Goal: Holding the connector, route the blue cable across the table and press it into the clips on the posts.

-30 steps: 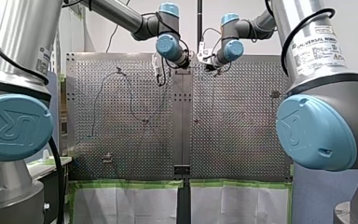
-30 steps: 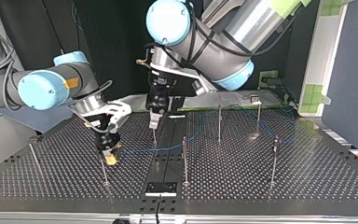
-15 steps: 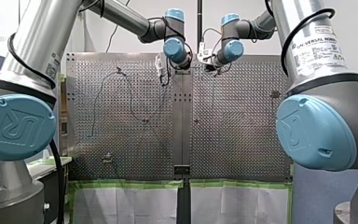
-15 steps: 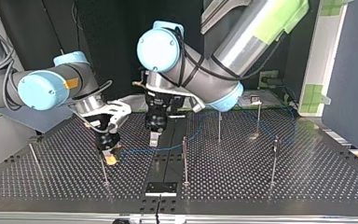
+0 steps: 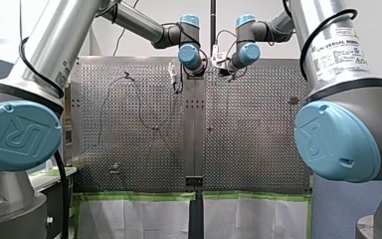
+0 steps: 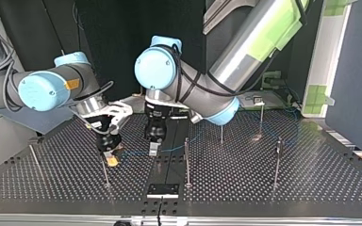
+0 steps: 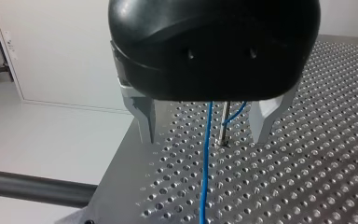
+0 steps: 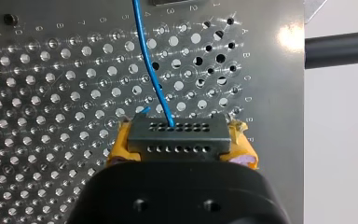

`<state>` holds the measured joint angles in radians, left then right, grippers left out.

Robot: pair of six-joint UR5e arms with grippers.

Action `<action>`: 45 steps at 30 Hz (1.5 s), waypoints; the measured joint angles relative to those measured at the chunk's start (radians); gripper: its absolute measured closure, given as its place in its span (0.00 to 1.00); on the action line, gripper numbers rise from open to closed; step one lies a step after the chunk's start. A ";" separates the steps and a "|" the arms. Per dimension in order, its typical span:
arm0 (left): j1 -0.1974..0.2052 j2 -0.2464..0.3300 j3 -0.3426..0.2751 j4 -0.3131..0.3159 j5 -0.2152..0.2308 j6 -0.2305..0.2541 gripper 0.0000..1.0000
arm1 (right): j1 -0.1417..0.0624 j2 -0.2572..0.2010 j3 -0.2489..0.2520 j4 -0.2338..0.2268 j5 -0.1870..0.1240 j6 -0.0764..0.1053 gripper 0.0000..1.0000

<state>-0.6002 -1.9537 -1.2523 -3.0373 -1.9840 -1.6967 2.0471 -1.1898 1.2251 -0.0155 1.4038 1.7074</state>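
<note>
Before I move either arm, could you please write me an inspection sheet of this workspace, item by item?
Surface: perforated metal table, flat.
Job's things: connector is held; blue cable runs on from it across the table; thin posts stand upright; clips are too small to judge.
Clutter: one small black block at the table's edge.
Grippers: right gripper is shut on the connector with yellow pads; left gripper is open, one finger on each side of the blue cable.
Cables: black cable beside my left arm's base.
Surroundings: green tape on a white panel.
</note>
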 joint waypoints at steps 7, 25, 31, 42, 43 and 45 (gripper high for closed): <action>0.014 -0.062 0.063 -0.007 -0.025 0.010 0.00 | -0.001 0.000 0.000 0.000 0.000 -0.001 1.00; 0.035 -0.090 0.114 0.015 -0.033 0.008 0.09 | -0.003 0.000 0.000 0.000 0.000 0.002 1.00; 0.030 -0.090 0.114 0.020 -0.060 0.009 0.57 | -0.003 0.001 0.000 0.000 -0.001 0.002 1.00; 0.027 -0.090 0.113 -0.008 -0.086 0.009 1.00 | -0.001 0.002 0.001 0.000 -0.001 0.003 1.00; 0.027 -0.090 0.111 -0.011 -0.087 0.009 1.00 | 0.000 0.002 0.001 0.000 -0.001 0.003 1.00; 0.026 -0.090 0.106 -0.016 -0.090 0.008 1.00 | 0.001 0.002 0.001 0.000 -0.001 0.003 1.00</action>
<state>-0.5740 -2.0438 -1.1468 -3.0531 -2.0741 -1.6885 2.0477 -1.1883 1.2263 -0.0151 1.4024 1.7106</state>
